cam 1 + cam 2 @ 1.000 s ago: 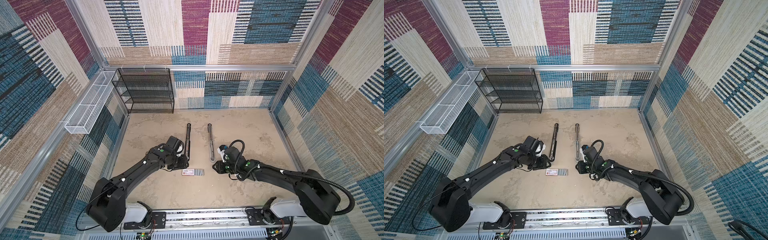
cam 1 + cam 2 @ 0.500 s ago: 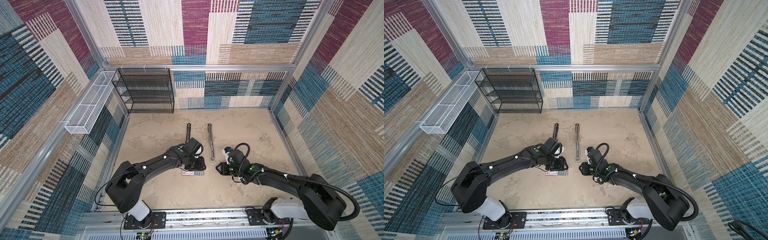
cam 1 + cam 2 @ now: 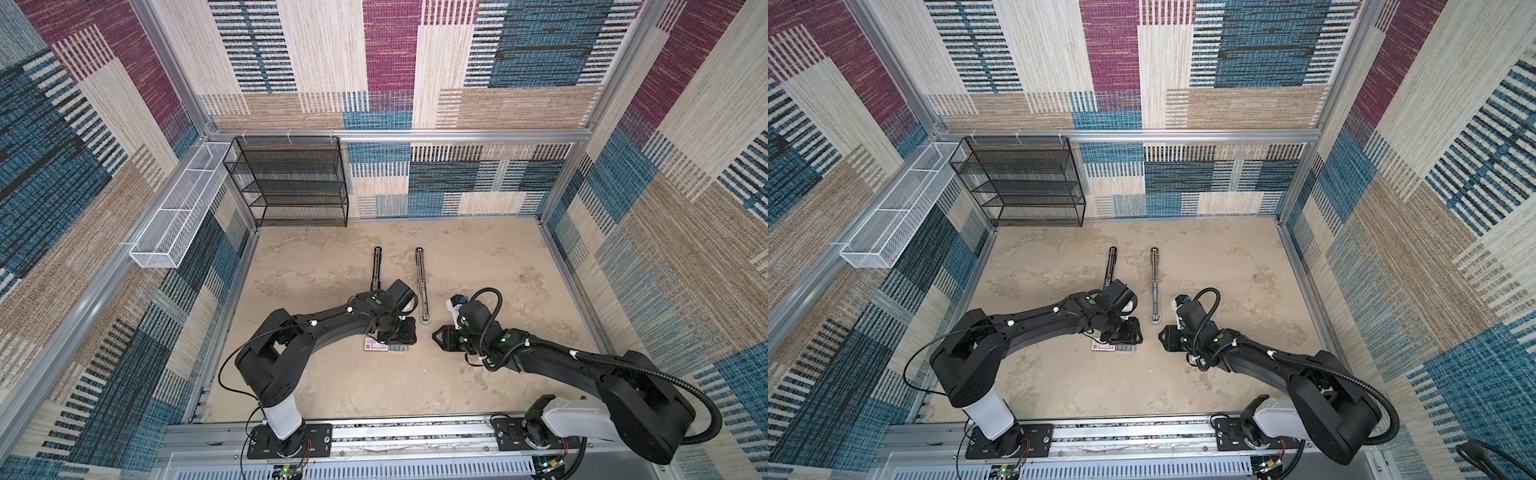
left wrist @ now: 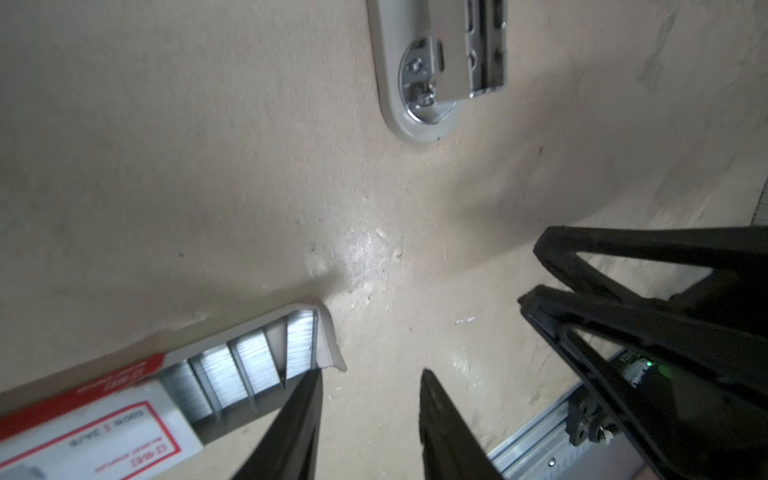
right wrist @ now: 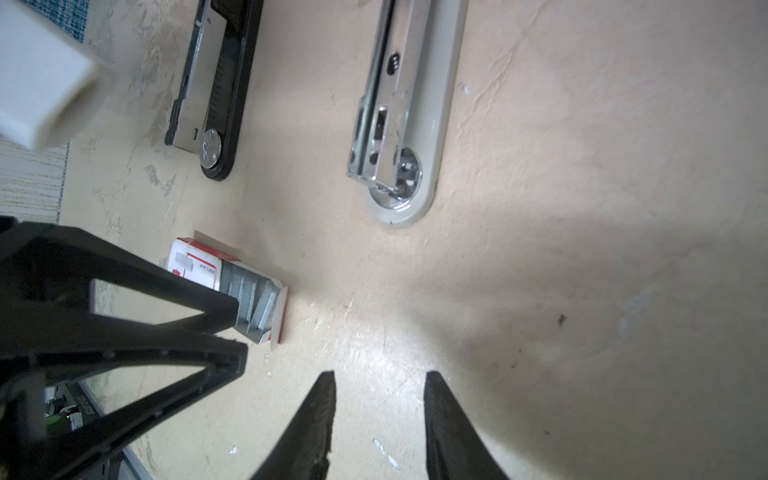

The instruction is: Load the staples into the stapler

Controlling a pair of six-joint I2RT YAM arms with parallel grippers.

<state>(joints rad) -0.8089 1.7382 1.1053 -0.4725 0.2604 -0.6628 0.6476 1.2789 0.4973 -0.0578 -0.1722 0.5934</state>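
Note:
Two staplers lie opened flat on the beige table: a black stapler (image 3: 376,270) (image 5: 216,83) and a grey stapler (image 3: 422,286) (image 3: 1155,286) (image 5: 403,124) (image 4: 415,83). Nearer the front lies a white box with a red mark (image 3: 374,345) (image 3: 1101,347) (image 4: 104,419) (image 5: 195,262), with strips of grey staples (image 4: 249,365) (image 5: 253,299) showing at its open end. My left gripper (image 3: 409,332) (image 3: 1136,332) (image 4: 370,376) hovers open at that end, one fingertip (image 4: 311,386) by the staples, nothing between the jaws. My right gripper (image 3: 435,334) (image 3: 1160,336) (image 5: 380,378) is open over bare table, facing the left gripper.
A black mesh shelf (image 3: 286,178) stands at the back left. A white wire basket (image 3: 174,216) hangs on the left wall. A metal rail (image 3: 374,432) runs along the front edge. Small white specks (image 5: 384,451) lie on the table near the right gripper.
The left arm has swung right, from the near end of the black stapler to the open end of the staple box. The right gripper has barely shifted.

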